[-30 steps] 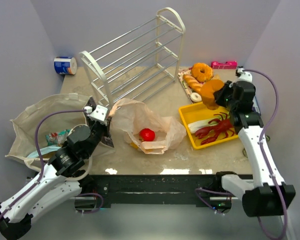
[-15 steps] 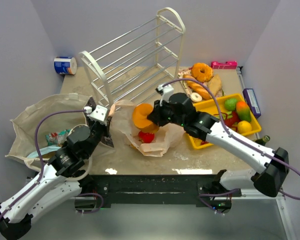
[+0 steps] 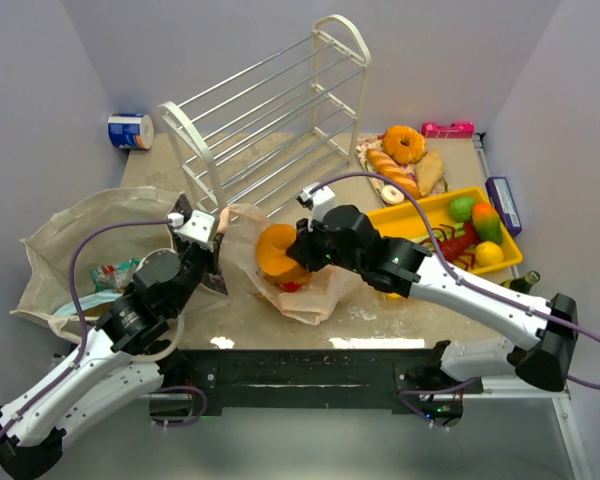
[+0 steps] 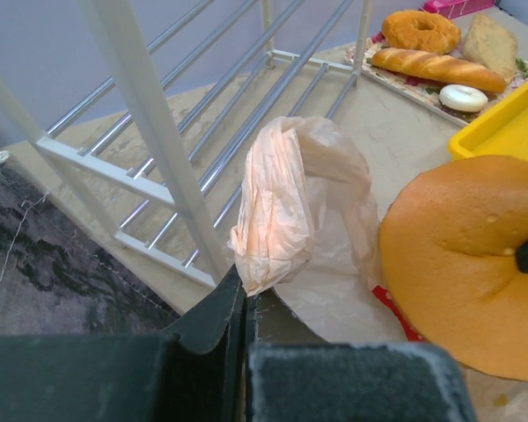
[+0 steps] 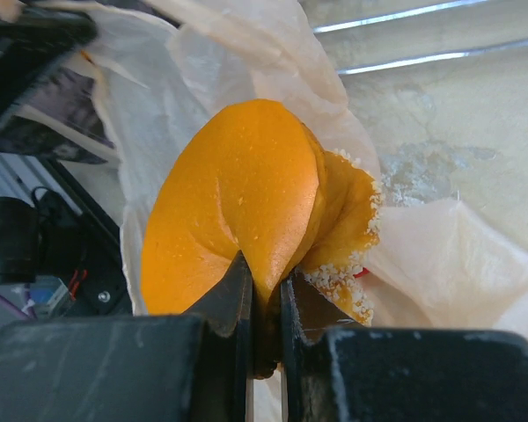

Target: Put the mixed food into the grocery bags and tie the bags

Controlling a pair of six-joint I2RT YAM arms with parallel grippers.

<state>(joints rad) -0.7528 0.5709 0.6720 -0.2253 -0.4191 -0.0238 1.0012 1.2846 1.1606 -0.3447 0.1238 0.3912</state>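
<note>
The thin peach-pink grocery bag [image 3: 325, 285] lies open at the table's middle. My left gripper [image 3: 216, 262] is shut on its bunched handle [image 4: 273, 202] and holds that side raised; in the left wrist view the gripper [image 4: 245, 294] pinches the plastic at its fingertips. My right gripper [image 3: 298, 250] is shut on a soft orange food piece [image 3: 275, 252], folded between the jaws [image 5: 238, 193] right over the bag's mouth [image 5: 440, 255]. A bit of red shows under it inside the bag [image 3: 292, 286]. The beige cloth tote [image 3: 70, 240] lies at the left with packets [image 3: 115, 272] inside.
A white wire rack [image 3: 270, 110] lies tilted behind the bag. To the right stands a yellow tray [image 3: 420, 215] holding a red lobster [image 3: 450, 245] and toy fruit [image 3: 480, 225]. Bread loaves and a donut [image 3: 405, 160] sit behind it. A can [image 3: 130, 130] lies at the back left.
My right arm swung from above the yellow tray leftward to the pink bag, carrying the orange piece, then dropped lower over the bag's mouth. The left arm has stayed put.
</note>
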